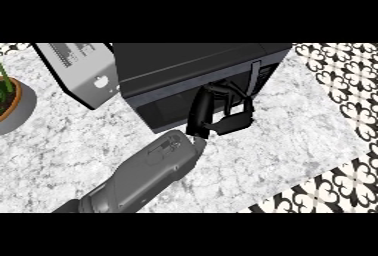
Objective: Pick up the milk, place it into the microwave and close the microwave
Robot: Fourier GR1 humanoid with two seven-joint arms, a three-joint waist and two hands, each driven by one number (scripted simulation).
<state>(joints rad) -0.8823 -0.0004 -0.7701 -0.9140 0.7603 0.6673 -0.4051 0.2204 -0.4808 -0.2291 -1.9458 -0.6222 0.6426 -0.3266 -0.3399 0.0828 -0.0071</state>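
head view, one arm in frame. forearm enters from the lower left, so i log it as the left robot hand (221, 112); right robot hand not in view.

- microwave (192, 60) sits on the tabletop (295, 135), its door (74, 65) shut.
- robot hand is at the front of the closed door, near its handle.
- whether it is apart, together or clamped on something: cannot tell, black on black.
- milk: not visible anywhere on the tabletop. judgement: it is either hidden behind the robot hand or already inside the cavity. cannot say which.
- potted plant (11, 105) at the left edge, well apart from the work.

step in hand (judged): closing the microwave door.

notes for doing it well:
- set the milk upright, deep enough that the door cannot catch it.
- let go only once it rests on the oven floor.
- back out straight along the forearm line, keeping clear of the cavity's right edge and the carton.
- then go round to the outer face of the door and push it through its arc until flush.
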